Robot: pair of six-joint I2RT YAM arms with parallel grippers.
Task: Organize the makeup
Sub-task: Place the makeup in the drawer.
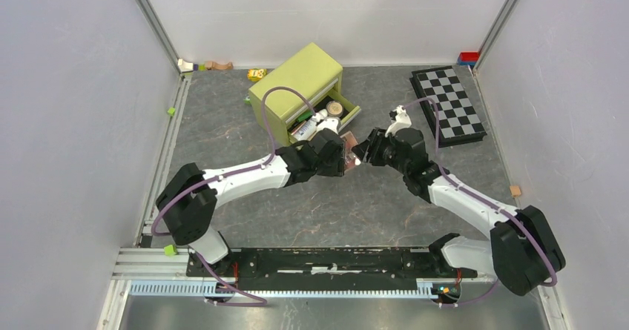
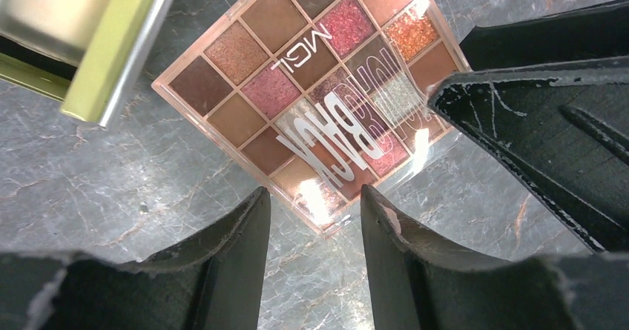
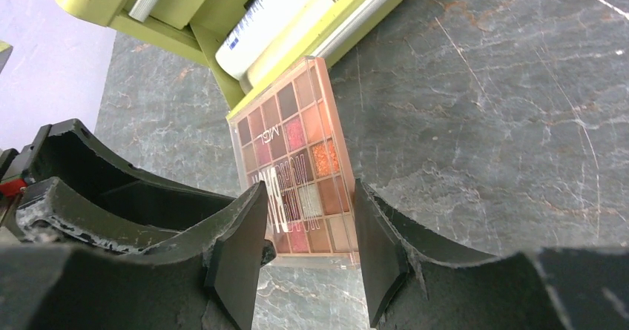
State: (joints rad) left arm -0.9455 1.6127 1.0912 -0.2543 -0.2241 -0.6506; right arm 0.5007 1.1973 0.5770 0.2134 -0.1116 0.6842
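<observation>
pink-brown square eyeshadow palette [image 2: 297, 85] at lip of yellow-green drawer [image 2: 111, 48]; left gripper [image 2: 315, 196], right gripper [image 3: 310, 189] flank it, hold unclear; best lift flat over lip

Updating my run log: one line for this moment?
eyeshadow palette: by open drawer | left gripper: straddles its corner | right gripper: straddles its edge | grip: unclear

Palette in front of the open drawer, between two grippers.
The palette [image 2: 311, 85] sits just before the drawer [image 1: 349, 116], with the left gripper [image 2: 315, 219] left of it and the right gripper [image 3: 308, 219] right of it. A bottle [image 3: 259, 26] lies in the drawer, and the chessboard [image 1: 449, 104] is farther right.
</observation>
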